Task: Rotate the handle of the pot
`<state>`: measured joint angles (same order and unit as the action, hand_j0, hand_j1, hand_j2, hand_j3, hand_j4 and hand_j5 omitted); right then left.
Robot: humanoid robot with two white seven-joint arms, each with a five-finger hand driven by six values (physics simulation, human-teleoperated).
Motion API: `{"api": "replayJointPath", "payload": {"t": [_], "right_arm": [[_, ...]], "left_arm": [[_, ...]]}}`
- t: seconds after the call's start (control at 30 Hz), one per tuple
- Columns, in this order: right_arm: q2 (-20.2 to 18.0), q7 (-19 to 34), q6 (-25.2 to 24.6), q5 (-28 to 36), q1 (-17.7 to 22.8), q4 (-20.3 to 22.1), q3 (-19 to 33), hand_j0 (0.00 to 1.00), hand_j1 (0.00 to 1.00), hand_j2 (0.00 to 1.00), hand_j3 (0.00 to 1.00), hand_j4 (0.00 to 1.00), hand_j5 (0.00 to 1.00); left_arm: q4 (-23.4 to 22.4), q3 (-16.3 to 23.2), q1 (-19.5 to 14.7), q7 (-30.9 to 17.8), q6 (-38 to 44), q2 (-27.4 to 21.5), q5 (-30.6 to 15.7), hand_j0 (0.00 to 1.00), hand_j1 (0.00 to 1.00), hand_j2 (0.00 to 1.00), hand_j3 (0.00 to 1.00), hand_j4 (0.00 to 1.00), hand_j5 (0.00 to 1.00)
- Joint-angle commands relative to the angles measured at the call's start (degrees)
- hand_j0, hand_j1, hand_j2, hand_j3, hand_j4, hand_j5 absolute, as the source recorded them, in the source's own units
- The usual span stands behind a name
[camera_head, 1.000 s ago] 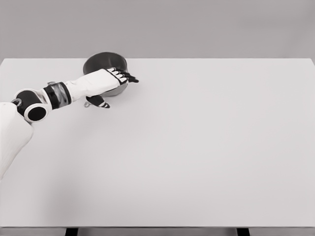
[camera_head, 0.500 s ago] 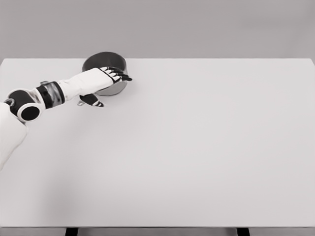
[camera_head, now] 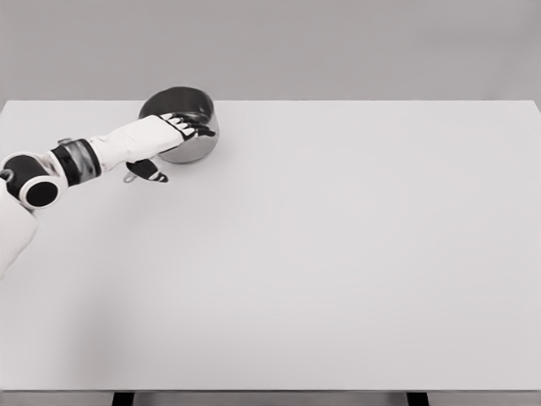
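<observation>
One white left hand (camera_head: 161,134) reaches in over the wide white bench (camera_head: 338,254); its dark-tipped fingers (camera_head: 196,127) lie stretched, not curled, across the rim of the round dark metal pot (camera_head: 193,145), which sits directly beneath them; the thumb (camera_head: 149,170) hangs apart below, beside the pot's small grey handle (camera_head: 130,177); nothing appears gripped.
</observation>
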<state>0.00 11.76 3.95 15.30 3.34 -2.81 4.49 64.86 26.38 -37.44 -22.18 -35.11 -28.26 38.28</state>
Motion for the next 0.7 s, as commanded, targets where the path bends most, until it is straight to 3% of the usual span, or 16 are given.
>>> {"api": "replayJointPath", "payload": {"t": [0.0, 0.67], "right_arm": [[0.0, 0.0, 0.0, 0.0, 0.0, 0.0, 0.0, 1.0, 1.0, 1.0, 1.0, 1.0, 1.0], [0.0, 0.0, 0.0, 0.0, 0.0, 0.0, 0.0, 1.0, 1.0, 1.0, 1.0, 1.0, 1.0]], "left_arm": [[-0.2, -0.3, 0.0, 0.0, 0.1, -0.4, -0.3, 1.0, 1.0, 1.0, 1.0, 1.0, 1.0], [0.2, -0.7, -0.1, -0.1, 0.1, -1.4, 1.7, 1.0, 1.0, 1.0, 1.0, 1.0, 1.0]]}}
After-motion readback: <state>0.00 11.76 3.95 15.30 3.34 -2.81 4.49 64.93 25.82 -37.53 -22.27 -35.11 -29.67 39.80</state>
